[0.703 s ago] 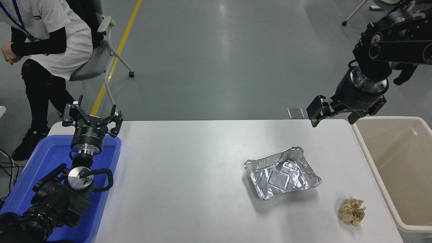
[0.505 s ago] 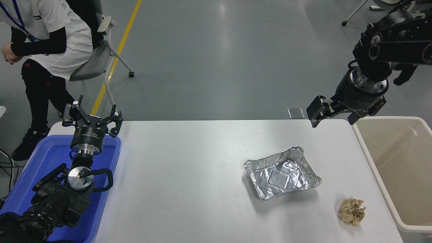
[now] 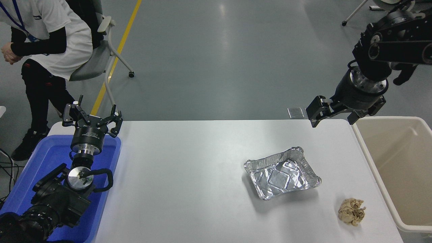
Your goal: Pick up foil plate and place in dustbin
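A white counter (image 3: 189, 189) with rounded far corners carries two things, both on its right half. The foil plate (image 3: 282, 172) sits open side up, turned slightly askew to the counter's edges. A crumpled tan paper ball (image 3: 351, 211) lies nearer the front right corner, apart from the plate and close to the counter's right edge.

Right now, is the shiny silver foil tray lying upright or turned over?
Upright. The shiny silver rectangular foil plate rests on the white table with its open side up; its embossed bottom and rolled rim are visible, nothing inside.
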Tool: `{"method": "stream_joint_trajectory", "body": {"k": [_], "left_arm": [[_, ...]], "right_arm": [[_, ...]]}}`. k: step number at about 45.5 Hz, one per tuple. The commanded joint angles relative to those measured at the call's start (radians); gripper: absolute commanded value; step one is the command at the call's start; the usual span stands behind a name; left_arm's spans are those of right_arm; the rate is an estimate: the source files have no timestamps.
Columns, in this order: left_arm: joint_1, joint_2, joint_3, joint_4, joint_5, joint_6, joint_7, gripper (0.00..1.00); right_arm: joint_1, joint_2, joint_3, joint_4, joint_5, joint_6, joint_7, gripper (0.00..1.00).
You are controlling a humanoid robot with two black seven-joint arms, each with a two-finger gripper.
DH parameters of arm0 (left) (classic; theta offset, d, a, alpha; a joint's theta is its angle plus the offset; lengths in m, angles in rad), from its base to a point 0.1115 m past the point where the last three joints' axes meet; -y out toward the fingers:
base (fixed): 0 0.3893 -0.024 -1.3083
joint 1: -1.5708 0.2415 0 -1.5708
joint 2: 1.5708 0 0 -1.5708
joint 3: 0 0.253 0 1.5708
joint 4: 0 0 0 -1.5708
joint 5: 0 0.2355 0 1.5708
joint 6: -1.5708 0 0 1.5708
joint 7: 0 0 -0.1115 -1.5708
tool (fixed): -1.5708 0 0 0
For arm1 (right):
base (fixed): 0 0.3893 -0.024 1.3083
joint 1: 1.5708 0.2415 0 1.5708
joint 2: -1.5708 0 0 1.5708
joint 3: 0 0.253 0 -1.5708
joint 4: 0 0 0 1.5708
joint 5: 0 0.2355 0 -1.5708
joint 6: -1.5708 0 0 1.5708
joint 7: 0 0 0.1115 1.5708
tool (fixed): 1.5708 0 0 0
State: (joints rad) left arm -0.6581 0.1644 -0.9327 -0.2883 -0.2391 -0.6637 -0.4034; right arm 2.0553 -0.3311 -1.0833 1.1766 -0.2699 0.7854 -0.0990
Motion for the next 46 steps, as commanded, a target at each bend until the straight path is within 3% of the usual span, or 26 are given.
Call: {"method": "stream_joint_trajectory", "body": {"k": [1,46], "left_arm": [[0.000,0.000,0.000,0.000,0.000,0.000,0.000,0.99],[0.000,0.000,0.000,0.000,0.001,0.000,0.000,0.99]], "right_arm": [[-0.003,0.000,0.002,0.000,0.000,0.000,0.001,1.00],[-0.070,0.007,0.005,-0.002,0.015,0.000,0.001,1.00]]}}
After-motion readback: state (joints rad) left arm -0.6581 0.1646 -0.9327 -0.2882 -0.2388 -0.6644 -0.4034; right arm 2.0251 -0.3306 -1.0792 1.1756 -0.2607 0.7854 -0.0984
